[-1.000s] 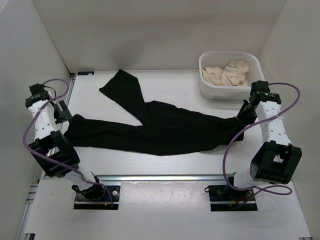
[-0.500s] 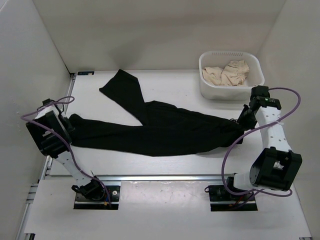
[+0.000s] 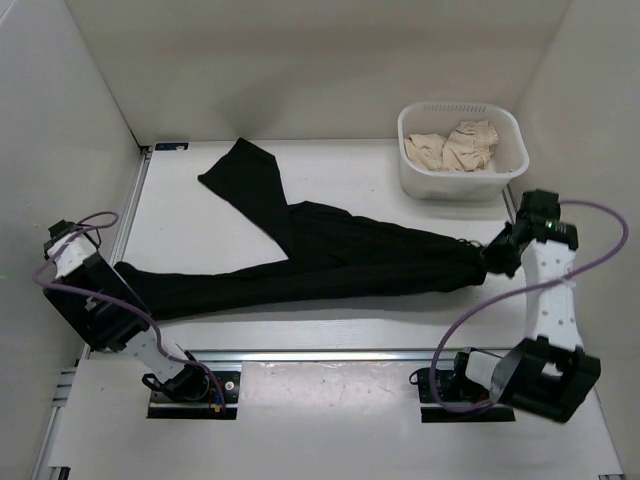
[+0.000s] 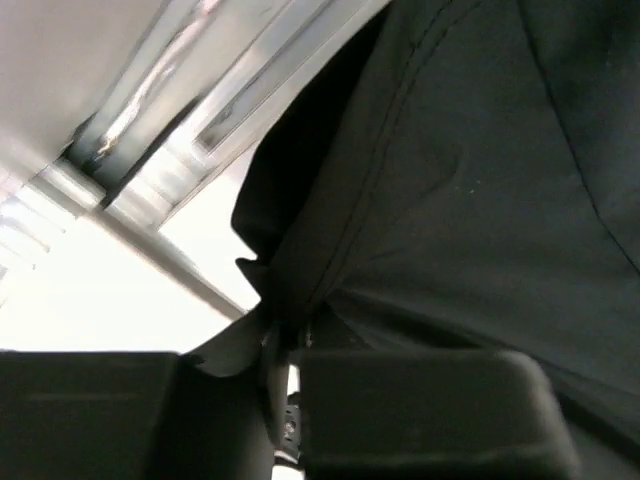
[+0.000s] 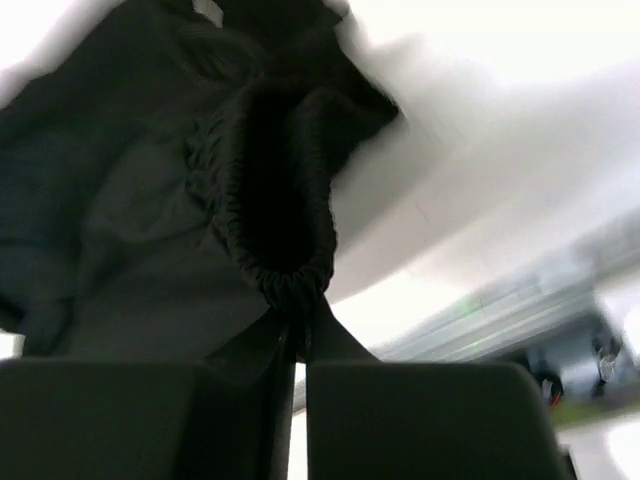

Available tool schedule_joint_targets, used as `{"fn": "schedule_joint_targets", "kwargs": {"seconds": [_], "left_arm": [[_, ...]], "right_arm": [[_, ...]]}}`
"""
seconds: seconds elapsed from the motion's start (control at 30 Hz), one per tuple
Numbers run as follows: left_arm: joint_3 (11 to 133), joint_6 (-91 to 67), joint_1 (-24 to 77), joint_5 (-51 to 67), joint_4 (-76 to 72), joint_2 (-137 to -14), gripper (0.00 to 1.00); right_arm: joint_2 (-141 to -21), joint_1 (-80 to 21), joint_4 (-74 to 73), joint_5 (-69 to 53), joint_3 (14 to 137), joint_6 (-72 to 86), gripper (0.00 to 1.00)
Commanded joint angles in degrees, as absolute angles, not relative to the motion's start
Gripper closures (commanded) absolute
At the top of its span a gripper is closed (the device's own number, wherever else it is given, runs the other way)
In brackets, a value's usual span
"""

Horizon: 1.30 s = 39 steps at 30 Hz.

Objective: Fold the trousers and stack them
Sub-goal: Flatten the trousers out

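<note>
The black trousers (image 3: 330, 255) stretch across the table from left to right, one leg angling up to the back left. My left gripper (image 3: 118, 268) is shut on the hem end of the near leg at the table's left edge; in the left wrist view the black cloth (image 4: 450, 180) runs out from between the closed jaws (image 4: 290, 340). At the right, my right gripper (image 3: 490, 258) is shut on the gathered elastic waistband (image 5: 285, 270), which bunches at the fingertips (image 5: 297, 340) with the fabric pulled taut between both arms.
A white basket (image 3: 508, 180) holding beige folded cloth (image 3: 455, 147) stands at the back right, just behind the right arm. White walls close in on the left, right and back. A metal rail (image 3: 330, 355) runs along the near edge.
The left gripper moved toward the front and closed on the near leg's end. The right arm pulled the waistband slightly toward the front. The trousers are now stretched straighter.
</note>
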State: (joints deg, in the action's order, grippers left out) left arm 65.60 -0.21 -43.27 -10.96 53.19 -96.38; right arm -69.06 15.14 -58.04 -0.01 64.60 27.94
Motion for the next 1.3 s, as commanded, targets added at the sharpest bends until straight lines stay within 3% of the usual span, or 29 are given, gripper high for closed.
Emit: {"fn": "schedule_joint_targets", "kwargs": {"seconds": [0.0, 0.03, 0.07, 0.1, 0.17, 0.37, 0.57, 0.67, 0.7, 0.73, 0.77, 0.87, 0.9, 1.07, 1.27], "left_arm": [[58.5, 0.0, -43.2, -18.0, 54.3, -90.4, 0.79], [56.7, 0.0, -43.9, -18.0, 53.8, -90.4, 0.78], [55.2, 0.0, -43.9, -18.0, 52.8, -90.4, 0.78], [53.1, 0.0, -44.6, -18.5, 52.8, -91.3, 0.78], [51.9, 0.0, -45.4, -18.5, 52.8, -92.5, 0.78], [51.3, 0.0, -48.3, -18.5, 52.3, -93.0, 0.77], [52.4, 0.0, -49.4, -18.5, 51.8, -93.5, 0.74], [52.4, 0.0, -50.0, -19.2, 51.8, -93.5, 0.7], [52.4, 0.0, -50.7, -19.2, 51.8, -93.5, 0.67], [52.4, 0.0, -50.7, -19.2, 51.8, -93.5, 0.57], [53.6, 0.0, -50.7, -18.6, 51.8, -93.5, 0.4], [59.2, 0.0, -50.7, -13.7, 54.6, -90.8, 0.2], [61.2, 0.0, -50.7, -12.1, 55.5, -89.9, 0.0], [73.9, 0.0, -47.9, -1.7, 60.0, -86.0, 0.0], [85.4, 0.0, -38.2, 14.0, 62.0, -88.9, 0.0]], "right_arm": [[-61.0, 16.2, -62.2, 6.0, 52.5, 35.9, 0.97], [-60.0, 17.0, -62.2, 6.7, 46.3, 37.3, 0.87], [-59.3, 17.6, -61.4, 6.7, 43.8, 39.4, 0.41], [-58.8, 18.4, -61.4, 7.6, 42.1, 40.6, 0.24], [-58.2, 19.0, -62.7, 11.1, 41.1, 43.5, 0.08], [-56.1, 19.0, -63.2, 13.9, 45.7, 45.0, 0.07], [-59.3, 19.0, -57.1, 13.3, 39.5, 47.1, 0.07], [-60.9, 21.2, -56.3, 15.5, 38.0, 47.1, 0.14], [-60.9, 21.2, -56.9, 16.1, 37.4, 47.8, 0.16], [-60.9, 21.2, -57.6, 16.9, 38.0, 47.8, 0.16], [-60.4, 21.2, -58.9, 18.0, 38.6, 47.8, 0.16], [-59.9, 21.2, -62.4, 21.1, 44.8, 48.9, 0.08], [-59.3, 21.2, -65.3, 24.6, 47.0, 48.9, 0.08], [-59.3, 19.9, -69.0, 29.2, 59.3, 50.1, 0.06], [-62.8, 18.6, -63.3, 24.0, 68.1, 44.1, 0.06]]}}
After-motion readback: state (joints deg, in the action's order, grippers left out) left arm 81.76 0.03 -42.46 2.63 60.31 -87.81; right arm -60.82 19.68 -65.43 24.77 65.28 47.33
